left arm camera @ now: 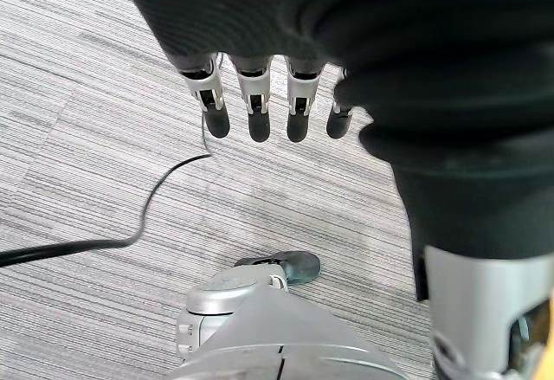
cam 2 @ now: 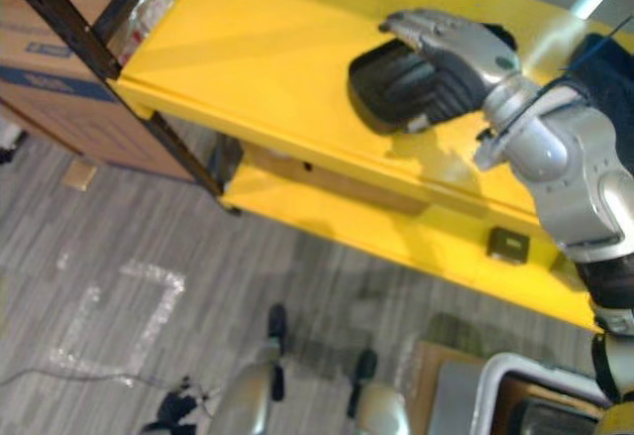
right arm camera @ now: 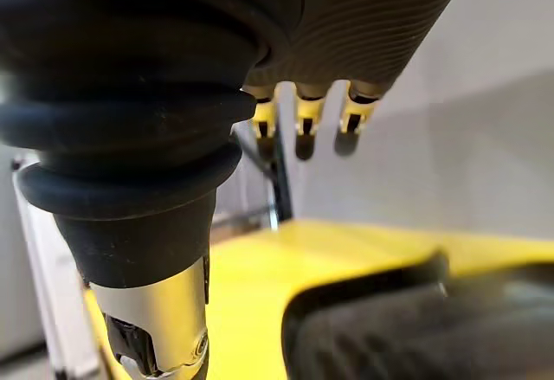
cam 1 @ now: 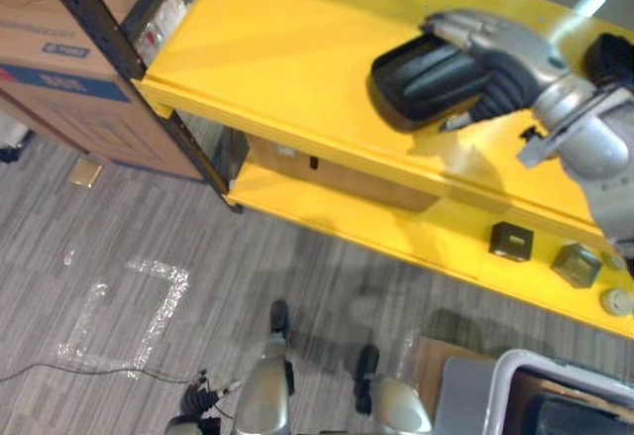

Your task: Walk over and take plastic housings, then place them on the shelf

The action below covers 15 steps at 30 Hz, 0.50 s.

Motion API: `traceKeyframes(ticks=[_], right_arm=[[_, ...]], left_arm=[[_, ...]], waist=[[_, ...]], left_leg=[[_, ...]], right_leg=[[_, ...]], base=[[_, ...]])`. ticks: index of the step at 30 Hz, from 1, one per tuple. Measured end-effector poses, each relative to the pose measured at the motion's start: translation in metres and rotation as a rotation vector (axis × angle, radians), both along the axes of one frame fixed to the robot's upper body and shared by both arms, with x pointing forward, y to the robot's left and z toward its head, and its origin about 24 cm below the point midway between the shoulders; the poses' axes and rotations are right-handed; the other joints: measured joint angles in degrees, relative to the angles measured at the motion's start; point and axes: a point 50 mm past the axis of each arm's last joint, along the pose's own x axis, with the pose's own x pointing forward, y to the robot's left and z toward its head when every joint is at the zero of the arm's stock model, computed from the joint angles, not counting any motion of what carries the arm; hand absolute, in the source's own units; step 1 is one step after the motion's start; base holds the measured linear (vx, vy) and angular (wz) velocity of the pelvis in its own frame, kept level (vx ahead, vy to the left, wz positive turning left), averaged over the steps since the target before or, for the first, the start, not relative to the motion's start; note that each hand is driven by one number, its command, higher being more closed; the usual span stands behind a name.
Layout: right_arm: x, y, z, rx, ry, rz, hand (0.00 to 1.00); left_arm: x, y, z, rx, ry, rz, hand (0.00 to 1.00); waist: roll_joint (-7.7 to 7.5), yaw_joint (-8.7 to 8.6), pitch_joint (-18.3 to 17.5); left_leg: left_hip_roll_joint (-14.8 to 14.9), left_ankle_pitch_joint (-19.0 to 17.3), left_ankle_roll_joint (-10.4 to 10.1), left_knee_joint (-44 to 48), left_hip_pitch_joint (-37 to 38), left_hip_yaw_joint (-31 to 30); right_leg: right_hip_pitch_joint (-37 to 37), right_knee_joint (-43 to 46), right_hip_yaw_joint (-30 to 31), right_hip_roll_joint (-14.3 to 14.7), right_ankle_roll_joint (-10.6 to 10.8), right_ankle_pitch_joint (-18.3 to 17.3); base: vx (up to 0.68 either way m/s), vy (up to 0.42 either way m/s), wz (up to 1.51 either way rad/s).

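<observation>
Resting under right hand (cam 1: 492,45), one housing (cam 1: 416,83)

Head stereo pair looks down on shelf (cam 1: 277,49) & floor (left arm camera: 86,181); wrist cams close-up: L at floor, R along shelf.

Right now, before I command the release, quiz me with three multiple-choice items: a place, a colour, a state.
1. Where does the black housing lie? A on a chair; B on the upper shelf board; C on the lower board.
2. Colour of the shelf boards? A yellow; B blue; C white.
3. State of the left hand? A open; B shut on a housing; C shut on a box.
B: it lies on the upper board, the right hand over it. A: both boards are yellow. A: its fingers hang straight above the floor.
</observation>
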Motion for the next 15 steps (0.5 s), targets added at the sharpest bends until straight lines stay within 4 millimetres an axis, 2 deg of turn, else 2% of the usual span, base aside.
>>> traceKeyframes(ticks=[15], right_arm=[[-0.002, -0.012, -0.013, -0.078, 0.076, -0.060, 0.00]], left_arm=[[0.005, -0.001, 0.003, -0.007, -0.024, -0.011, 0.00]], waist=[[-0.50, 0.16, 0.14]], left_leg=[[0.16, 0.02, 0.01, 0.03, -1.65, 0.34]], right_leg=[[-2.30, 0.42, 0.94, 0.20, -0.10, 0.06]], base=[[0.01, -0.004, -0.02]])
